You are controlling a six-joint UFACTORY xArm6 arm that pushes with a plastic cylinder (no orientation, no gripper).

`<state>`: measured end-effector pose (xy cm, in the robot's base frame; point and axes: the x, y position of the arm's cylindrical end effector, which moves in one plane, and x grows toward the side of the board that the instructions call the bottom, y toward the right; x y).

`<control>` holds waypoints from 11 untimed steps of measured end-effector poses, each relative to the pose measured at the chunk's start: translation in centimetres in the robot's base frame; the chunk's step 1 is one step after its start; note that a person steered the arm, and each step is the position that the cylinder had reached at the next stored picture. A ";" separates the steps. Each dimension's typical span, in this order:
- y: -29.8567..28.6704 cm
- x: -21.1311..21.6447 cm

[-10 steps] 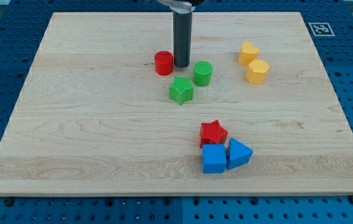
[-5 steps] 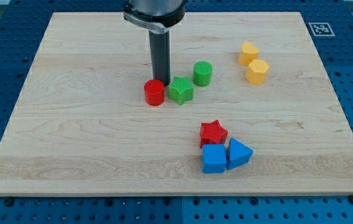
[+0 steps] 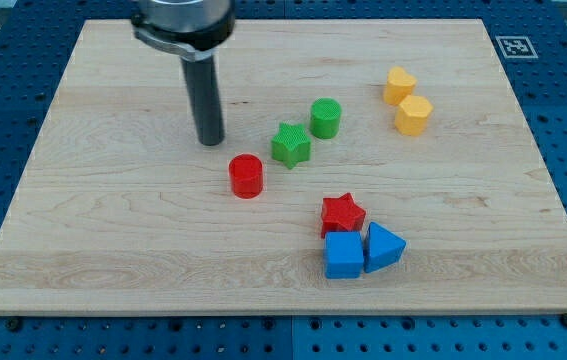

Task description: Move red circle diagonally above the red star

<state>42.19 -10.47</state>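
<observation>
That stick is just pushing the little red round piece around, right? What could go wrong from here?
Mainly nudging the wrong piece. My tip sits up and to the view's left of the red circle, apart from it. The green star lies close on the circle's right, so a crooked push could knock it. Pushing too far could drive the circle into the red star, which touches the blue cube.

Open lane lying between red circle and red star

Bare surface [image 3: 113, 220] is stretching from the red circle [image 3: 246, 176] toward the red star [image 3: 342, 213]; the green star [image 3: 290, 145] is crowding the upper side, the blue cube [image 3: 343, 255] is blocking below.
</observation>
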 end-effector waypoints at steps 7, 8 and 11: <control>5.5 2.5; 8.2 3.8; 12.5 3.7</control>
